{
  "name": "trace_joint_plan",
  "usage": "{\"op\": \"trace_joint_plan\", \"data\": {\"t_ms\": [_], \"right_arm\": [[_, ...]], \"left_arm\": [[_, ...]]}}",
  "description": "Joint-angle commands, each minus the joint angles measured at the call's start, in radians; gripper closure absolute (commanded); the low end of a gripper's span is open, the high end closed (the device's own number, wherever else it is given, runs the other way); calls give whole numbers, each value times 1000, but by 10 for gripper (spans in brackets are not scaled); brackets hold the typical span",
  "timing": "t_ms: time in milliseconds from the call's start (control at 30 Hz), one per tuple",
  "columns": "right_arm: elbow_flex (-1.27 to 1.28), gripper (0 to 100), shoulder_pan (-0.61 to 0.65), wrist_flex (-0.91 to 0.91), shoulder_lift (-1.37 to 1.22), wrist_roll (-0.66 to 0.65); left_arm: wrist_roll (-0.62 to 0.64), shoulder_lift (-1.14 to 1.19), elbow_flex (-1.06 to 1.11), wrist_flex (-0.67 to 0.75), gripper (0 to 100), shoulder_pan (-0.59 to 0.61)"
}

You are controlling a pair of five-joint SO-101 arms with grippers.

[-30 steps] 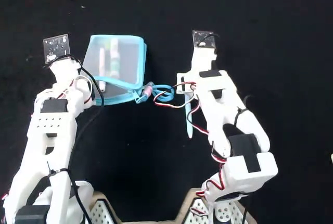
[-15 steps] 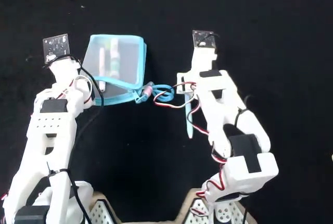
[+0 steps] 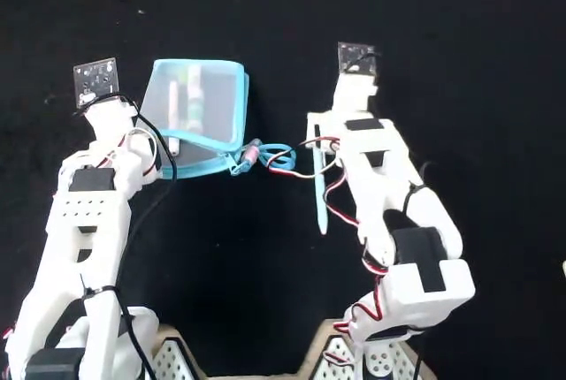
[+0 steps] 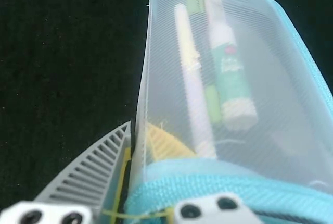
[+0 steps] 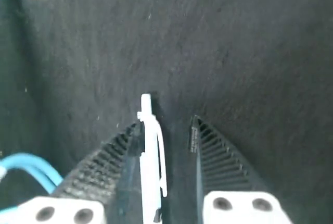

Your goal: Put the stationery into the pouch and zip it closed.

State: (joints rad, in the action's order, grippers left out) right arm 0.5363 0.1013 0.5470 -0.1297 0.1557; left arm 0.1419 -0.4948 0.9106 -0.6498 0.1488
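Observation:
The translucent pouch (image 3: 199, 110) with light-blue trim lies at the back left, holding a white marker (image 4: 190, 91) and a green-and-white tube (image 4: 229, 73). My left gripper (image 4: 140, 130) is shut on the pouch's edge near its open zipper side; one finger (image 4: 96, 174) sits outside the mesh, the other shows yellow through it. The pouch's zipper cord (image 3: 276, 157) trails toward the right arm. A pale blue pen (image 3: 320, 193) lies on the table under the right arm. My right gripper (image 5: 166, 125) is open, straddling the pen's white top (image 5: 151, 151), which rests against one finger.
The table is covered in black cloth (image 3: 478, 71). Square marker tags sit on both wrists (image 3: 95, 79) (image 3: 357, 58). Servo wires (image 3: 305, 168) hang beside the pen. Open room lies at the right and front centre.
The right arm has shifted slightly to the right and farther back, uncovering more of the pen. The left arm and pouch have not moved.

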Motion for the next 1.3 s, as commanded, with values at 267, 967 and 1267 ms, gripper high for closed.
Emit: {"op": "trace_joint_plan", "data": {"t_ms": [267,967,1267], "right_arm": [[-73,857,43,-92,-47,2],[-71,857,5,-91,-53,2],[-71,857,5,-71,-54,3]], "left_arm": [[15,23,18,-31,970,19],[20,21,19,-38,970,21],[17,21,8,-29,970,19]]}}
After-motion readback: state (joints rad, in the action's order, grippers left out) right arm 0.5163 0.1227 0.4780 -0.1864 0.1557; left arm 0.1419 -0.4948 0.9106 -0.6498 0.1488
